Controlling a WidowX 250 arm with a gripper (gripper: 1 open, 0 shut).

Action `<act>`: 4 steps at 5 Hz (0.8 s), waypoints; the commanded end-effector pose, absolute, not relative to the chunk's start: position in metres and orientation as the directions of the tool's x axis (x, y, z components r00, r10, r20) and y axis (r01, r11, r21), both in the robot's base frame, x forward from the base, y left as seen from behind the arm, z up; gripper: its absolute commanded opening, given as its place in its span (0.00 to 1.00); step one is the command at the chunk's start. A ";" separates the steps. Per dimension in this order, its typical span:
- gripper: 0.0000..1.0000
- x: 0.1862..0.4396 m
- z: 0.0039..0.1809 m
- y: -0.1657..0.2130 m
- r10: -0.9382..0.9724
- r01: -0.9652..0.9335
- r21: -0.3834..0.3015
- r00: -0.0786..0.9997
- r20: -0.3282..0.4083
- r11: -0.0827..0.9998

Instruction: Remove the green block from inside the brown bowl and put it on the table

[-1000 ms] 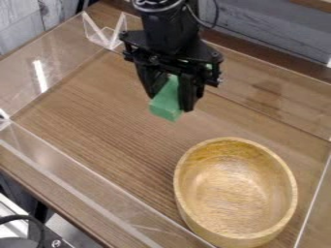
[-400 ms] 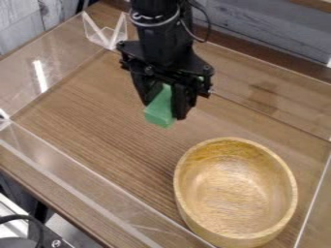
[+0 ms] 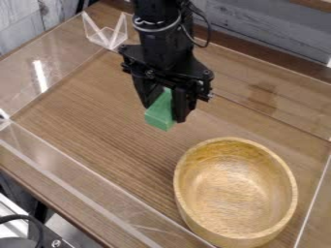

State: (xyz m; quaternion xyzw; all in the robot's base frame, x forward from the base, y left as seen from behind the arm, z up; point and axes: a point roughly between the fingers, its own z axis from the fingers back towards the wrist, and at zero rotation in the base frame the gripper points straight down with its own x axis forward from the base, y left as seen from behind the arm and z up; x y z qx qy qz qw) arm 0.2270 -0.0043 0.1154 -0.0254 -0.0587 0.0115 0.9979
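Note:
My black gripper (image 3: 165, 107) points straight down over the middle of the table (image 3: 91, 116) and is shut on the green block (image 3: 161, 113). The block hangs upright between the fingers, its lower end close above the wood and its upper part hidden by the fingers. The brown bowl (image 3: 235, 189) sits at the front right with nothing inside it. The gripper and block are up and to the left of the bowl's rim, apart from it.
Low clear acrylic walls (image 3: 52, 68) edge the tabletop on the left, front and back. A clear bracket (image 3: 101, 34) stands at the back left corner. Dark cables hang behind the arm at the top.
The gripper with the green block has shifted slightly left and a little lower toward the table. The bowl has not moved.

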 end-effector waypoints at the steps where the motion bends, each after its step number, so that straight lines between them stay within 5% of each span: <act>1: 0.00 0.231 0.119 -0.002 0.030 -0.023 -0.048 0.990 0.141 0.999; 4: 0.00 0.232 0.115 -0.002 0.034 -0.028 -0.047 0.991 0.131 0.999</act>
